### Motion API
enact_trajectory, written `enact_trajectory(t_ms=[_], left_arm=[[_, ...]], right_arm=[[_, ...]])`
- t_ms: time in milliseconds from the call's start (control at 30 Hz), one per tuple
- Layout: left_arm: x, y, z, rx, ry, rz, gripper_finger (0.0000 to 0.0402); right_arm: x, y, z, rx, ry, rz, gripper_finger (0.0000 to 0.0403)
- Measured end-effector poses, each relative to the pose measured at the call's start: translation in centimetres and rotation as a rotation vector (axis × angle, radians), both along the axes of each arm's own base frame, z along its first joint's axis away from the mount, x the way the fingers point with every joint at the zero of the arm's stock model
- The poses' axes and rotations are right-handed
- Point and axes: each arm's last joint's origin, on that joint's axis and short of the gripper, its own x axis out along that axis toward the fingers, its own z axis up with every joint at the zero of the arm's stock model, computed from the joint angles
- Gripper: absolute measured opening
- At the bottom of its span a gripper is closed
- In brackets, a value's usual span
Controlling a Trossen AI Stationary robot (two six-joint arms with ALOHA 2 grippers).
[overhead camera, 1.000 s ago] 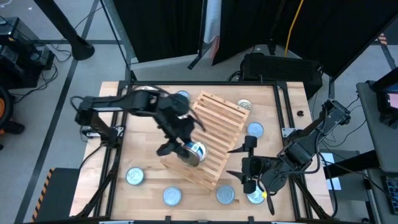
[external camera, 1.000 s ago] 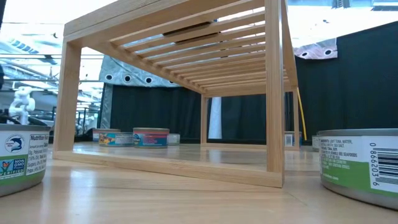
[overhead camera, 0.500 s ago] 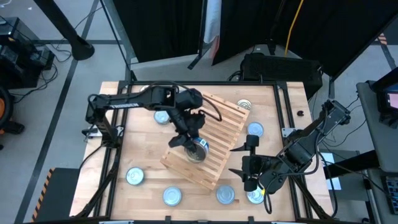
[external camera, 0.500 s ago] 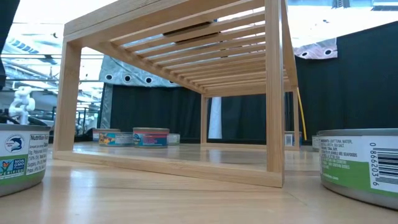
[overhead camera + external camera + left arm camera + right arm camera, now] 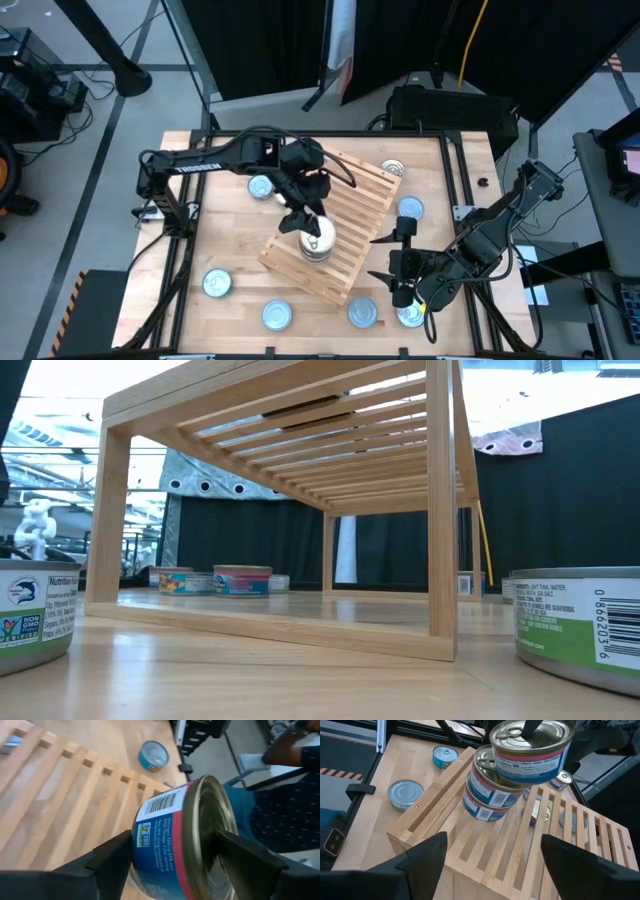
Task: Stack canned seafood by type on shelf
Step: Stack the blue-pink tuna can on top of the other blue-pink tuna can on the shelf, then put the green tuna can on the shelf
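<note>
The shelf (image 5: 362,198), a light-wood slatted rack, stands slantwise in the middle of the table. Near its left end two tins are stacked (image 5: 487,795). A third tin (image 5: 530,752) with a blue-and-red label sits on top of them, lid up and set off to one side. My left gripper (image 5: 311,230) is at this top tin (image 5: 165,845), which stands between its two fingers. My right gripper (image 5: 376,260) hangs open off the shelf's right near corner, with nothing between its fingers (image 5: 494,839). My left gripper has one finger (image 5: 531,726) over the top tin's pull-tab lid and the other finger (image 5: 112,860) at its opposite flat face. Whether either finger touches the tin I cannot tell. The tin sits upright on the two-tin stack, overhanging it a little.
Loose tins lie on the tabletop around the shelf: at the far left (image 5: 260,187), at the right (image 5: 409,208), and several along the near edge (image 5: 277,316). Another tin (image 5: 393,170) sits at the shelf's far end. A person's sleeve (image 5: 285,815) shows beyond the table.
My left gripper has swung toward the table's far side and sunk a little, bringing the tin onto the stack. The tin, tilted a second ago, now sits lid up. In the last half second it has tipped upright.
</note>
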Motion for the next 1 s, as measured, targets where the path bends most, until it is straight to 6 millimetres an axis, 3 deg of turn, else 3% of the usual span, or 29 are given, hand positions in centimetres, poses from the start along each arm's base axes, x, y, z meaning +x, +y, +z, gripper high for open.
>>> enact_trajectory(t_ms=[400,633,800,1000], left_arm=[[-0.7,-1.0,0.5,0.050,-0.002,-0.001,0.0327],[-3.5,-1.9,3.4,0.127,-0.087,0.043,0.0327],[-7.1,-4.8,6.2,0.258,-0.161,0.107,0.0327],[-10.2,-11.4,6.8,0.406,-0.204,0.107,0.0327]], right_arm=[[0.0,0.0,0.0,0.002,0.000,-0.001,0.0313],[-0.2,-0.1,-0.2,0.010,0.016,-0.018,0.0313],[-1.6,-1.3,-1.5,-0.019,0.183,-0.103,0.0312],[-3.8,-2.1,-2.4,0.054,0.348,-0.271,0.0270]])
